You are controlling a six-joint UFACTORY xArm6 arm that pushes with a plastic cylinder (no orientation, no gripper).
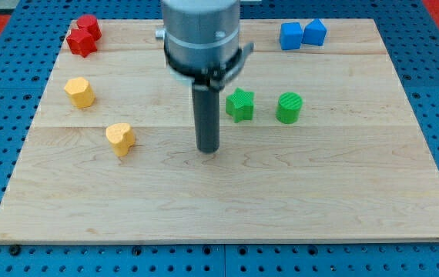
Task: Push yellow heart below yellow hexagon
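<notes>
I carry no jaws, only my tip [208, 149]; the small yellow heart-shaped block [119, 138] lies well to its view-left, the yellow hexagon block [80, 91] beyond, upward-left.

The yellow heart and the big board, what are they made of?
The yellow heart looks like matte plastic, maybe painted wood: flat even colour, no shine. The board looks like pale unvarnished wood: grain lines and plank seams show. My tip stands to the heart's right.
</notes>
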